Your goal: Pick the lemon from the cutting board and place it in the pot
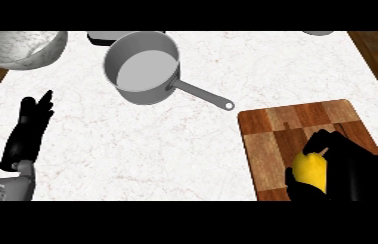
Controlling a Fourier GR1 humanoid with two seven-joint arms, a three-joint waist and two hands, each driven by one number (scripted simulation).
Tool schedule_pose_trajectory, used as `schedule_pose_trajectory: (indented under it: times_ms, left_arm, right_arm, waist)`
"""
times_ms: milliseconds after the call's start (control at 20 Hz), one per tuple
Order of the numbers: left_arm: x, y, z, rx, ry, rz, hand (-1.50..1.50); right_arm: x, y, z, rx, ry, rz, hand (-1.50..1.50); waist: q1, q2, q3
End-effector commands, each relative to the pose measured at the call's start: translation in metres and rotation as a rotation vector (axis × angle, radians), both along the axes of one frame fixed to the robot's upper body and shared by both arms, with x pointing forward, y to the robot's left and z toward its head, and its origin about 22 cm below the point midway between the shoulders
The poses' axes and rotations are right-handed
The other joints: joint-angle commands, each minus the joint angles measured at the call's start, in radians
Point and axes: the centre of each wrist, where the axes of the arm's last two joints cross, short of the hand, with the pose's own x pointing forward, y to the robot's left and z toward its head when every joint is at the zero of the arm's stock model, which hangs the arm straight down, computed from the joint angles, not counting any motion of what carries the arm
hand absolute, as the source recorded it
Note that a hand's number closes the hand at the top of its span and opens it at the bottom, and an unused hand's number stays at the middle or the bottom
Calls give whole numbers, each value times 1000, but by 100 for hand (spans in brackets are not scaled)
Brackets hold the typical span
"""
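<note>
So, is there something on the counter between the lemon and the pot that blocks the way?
Nothing visible does. The right hand is curled round the lemon at the cutting board, and only bare counter lies between it and the pot. The pot's handle points toward the board.

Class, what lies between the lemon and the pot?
In the head view, the lemon, held in the right hand, is separated from the pot only by bare cutting board, bare counter and the pot's own handle, which points toward the board.
</note>
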Motion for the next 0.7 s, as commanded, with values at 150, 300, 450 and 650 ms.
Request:
schedule_pose_trajectory:
  times_ms: [150,300,450,650]
  left_arm:
    - [2,2,2,-2,5,-13,0]
    - [-3,-18,-12,-11,-2,-24,0]
    - [-4,-5,-6,2,-6,-7,0]
    - [-1,-22,-9,0,2,-17,0]
  right_arm:
    - [-31,37,65,103,-403,139,150]
    - [-27,53,87,83,-490,171,150]
    - [-25,73,115,15,-482,210,150]
    - [-10,109,133,41,-451,246,150]
  waist:
    - [14,0,-1]
    - [19,3,-1]
    - [19,3,-2]
    - [29,2,-2]
